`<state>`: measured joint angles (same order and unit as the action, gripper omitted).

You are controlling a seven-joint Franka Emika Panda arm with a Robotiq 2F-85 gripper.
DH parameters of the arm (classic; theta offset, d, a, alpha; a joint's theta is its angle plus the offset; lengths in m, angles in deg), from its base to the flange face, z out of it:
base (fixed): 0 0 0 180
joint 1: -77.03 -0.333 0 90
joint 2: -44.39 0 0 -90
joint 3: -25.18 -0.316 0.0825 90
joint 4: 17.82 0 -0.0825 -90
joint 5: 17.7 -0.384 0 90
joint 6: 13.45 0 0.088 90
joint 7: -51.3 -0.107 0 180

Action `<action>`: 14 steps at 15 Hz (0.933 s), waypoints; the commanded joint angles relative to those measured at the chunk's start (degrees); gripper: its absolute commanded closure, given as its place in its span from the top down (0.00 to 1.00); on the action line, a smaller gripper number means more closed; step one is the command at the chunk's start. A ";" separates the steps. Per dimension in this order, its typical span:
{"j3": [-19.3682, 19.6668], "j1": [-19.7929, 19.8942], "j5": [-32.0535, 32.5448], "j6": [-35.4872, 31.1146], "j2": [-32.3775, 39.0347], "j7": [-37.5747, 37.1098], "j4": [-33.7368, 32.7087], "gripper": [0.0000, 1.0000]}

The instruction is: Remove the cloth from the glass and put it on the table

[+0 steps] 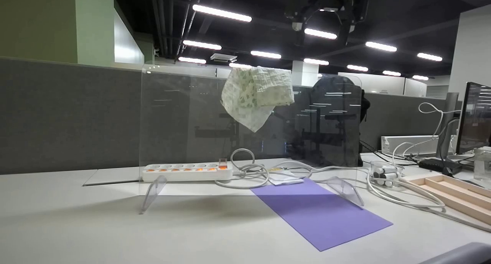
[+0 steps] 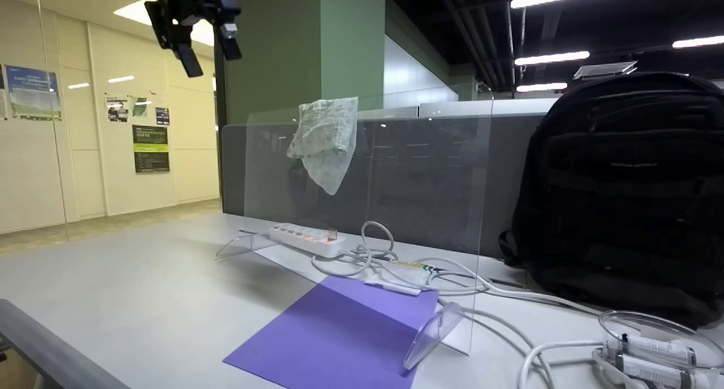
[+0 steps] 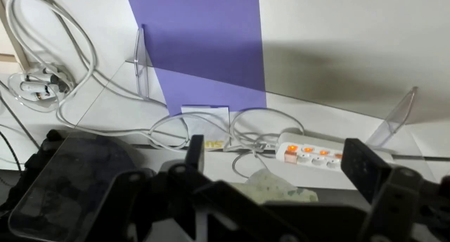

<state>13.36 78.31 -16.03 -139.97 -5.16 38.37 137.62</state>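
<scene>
A pale cloth with a green leaf pattern [image 1: 253, 95] hangs folded over the top edge of the clear glass panel [image 1: 180, 118]. In an exterior view the cloth [image 2: 328, 134] drapes on both sides of the panel [image 2: 418, 185]. The panel stands upright on clear feet on the white table [image 1: 96, 225]. My gripper [image 1: 324, 32] is open and empty, above the panel and apart from the cloth; it also shows high up in an exterior view [image 2: 211, 60]. In the wrist view my fingers [image 3: 277, 159] are wide apart, and the cloth [image 3: 274, 187] is partly hidden behind the gripper body.
A purple sheet [image 1: 322, 214] lies partly under the panel. A white power strip [image 1: 188, 172] and looped cables [image 1: 249, 175] lie behind it. A black backpack [image 2: 622, 208], a clear cup of small bottles [image 1: 385, 174], a wooden tray [image 1: 456, 195] and a monitor [image 1: 475, 118] stand around.
</scene>
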 commanded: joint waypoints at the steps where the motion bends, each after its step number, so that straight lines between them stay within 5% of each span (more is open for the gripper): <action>1: 0.16 2.61 1.61 -4.59 2.82 -2.86 -2.34 1.00; 7: 2.81 3.51 2.77 -3.10 11.35 2.05 -10.13 1.00; 11: 9.58 2.09 -2.42 -2.54 14.71 5.08 -14.83 1.00; 14: 9.47 2.72 -1.19 -4.05 14.02 5.27 -12.99 1.00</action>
<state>22.42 81.50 -17.58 -144.14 8.83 43.90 124.72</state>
